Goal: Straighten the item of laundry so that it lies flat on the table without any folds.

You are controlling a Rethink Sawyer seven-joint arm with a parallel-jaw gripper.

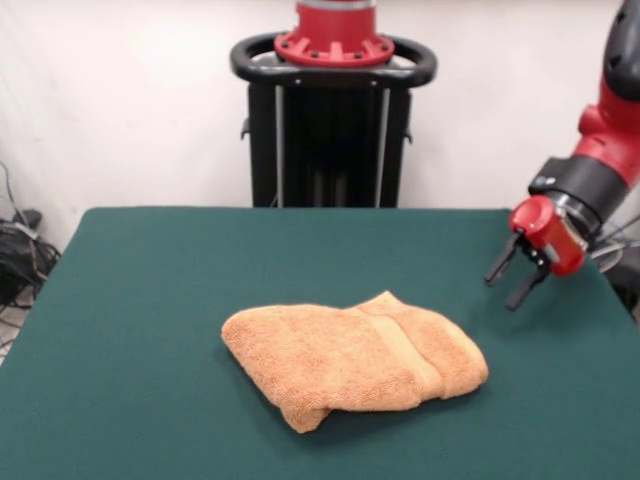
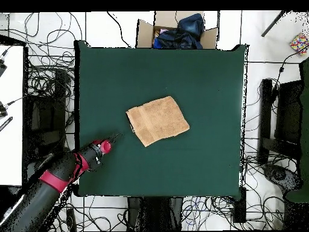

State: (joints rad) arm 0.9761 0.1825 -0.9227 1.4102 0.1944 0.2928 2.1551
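Note:
The item of laundry, an orange-tan terry towel point(image 1: 355, 357), lies folded over on itself near the middle of the dark green table point(image 1: 150, 290), with a woven band running across its upper layer. From above the towel point(image 2: 157, 121) looks like a skewed rectangle on the table point(image 2: 205, 78). My gripper point(image 1: 510, 276) hangs above the table at the right of the front view, well clear of the towel, open and empty. In the overhead view the gripper point(image 2: 116, 138) sits a short way from the towel's lower left corner.
A cardboard box point(image 2: 175, 31) holding dark blue cloth stands beyond the table's top edge in the overhead view. Cables point(image 2: 48, 78) cover the floor around the table. The black pedestal point(image 1: 332, 120) stands behind the far edge.

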